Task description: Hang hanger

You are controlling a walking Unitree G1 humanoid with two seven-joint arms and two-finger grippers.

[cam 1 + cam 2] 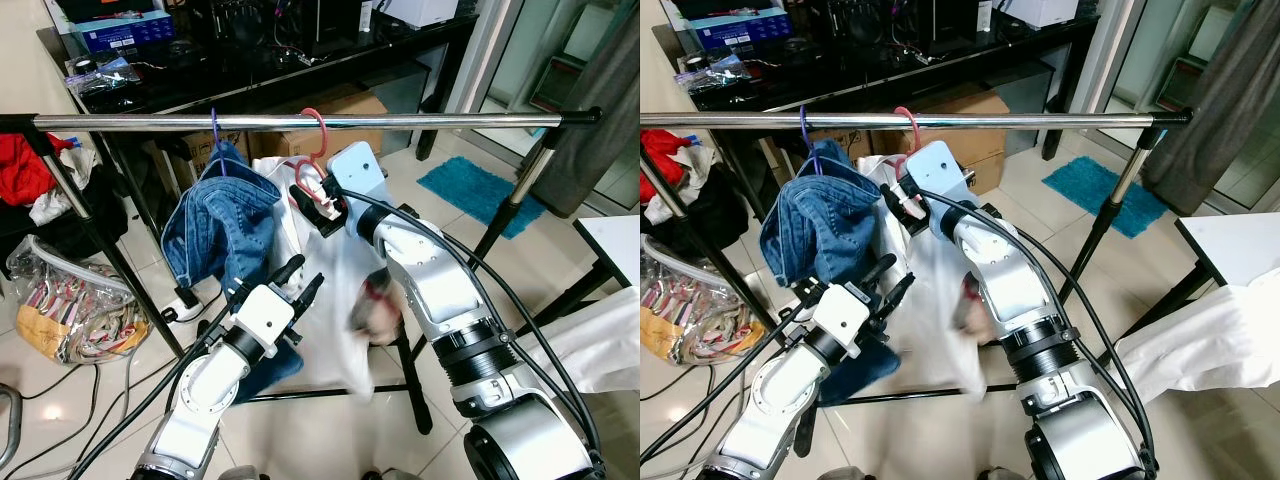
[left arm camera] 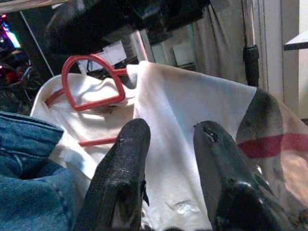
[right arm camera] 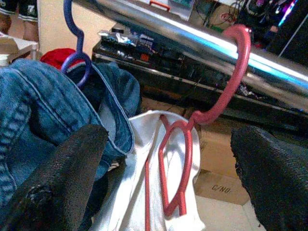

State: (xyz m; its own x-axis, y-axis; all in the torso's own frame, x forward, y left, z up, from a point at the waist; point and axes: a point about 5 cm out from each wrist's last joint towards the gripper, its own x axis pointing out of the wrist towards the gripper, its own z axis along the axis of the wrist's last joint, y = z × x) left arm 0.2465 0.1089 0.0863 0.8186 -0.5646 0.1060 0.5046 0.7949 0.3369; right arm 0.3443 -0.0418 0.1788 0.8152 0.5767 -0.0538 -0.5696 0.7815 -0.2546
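Observation:
A red hanger [image 3: 226, 91] carrying a white shirt [image 1: 340, 290] has its hook [image 1: 320, 128] over the chrome rail [image 1: 420, 121]. My right gripper [image 1: 316, 203] sits just below the hook at the hanger's neck. It is open, its fingers [image 3: 62, 168] spread wide on either side of the hanger without touching it. Lower down, my left gripper [image 1: 298, 278] is open too, its fingertips [image 2: 132, 139] close to the shirt's front with nothing between them. A blue hanger [image 1: 214, 135] with bunched jeans [image 1: 220, 225] hangs on the same rail, just left of the red one.
A black desk [image 1: 300, 60] and cardboard boxes [image 1: 350, 105] stand behind the rack. A plastic bag of clothes [image 1: 70, 305] lies on the floor at left, a teal mat [image 1: 480, 190] at right. The rack's slanted legs [image 1: 505, 215] and a white cloth [image 1: 590, 345] are on the right.

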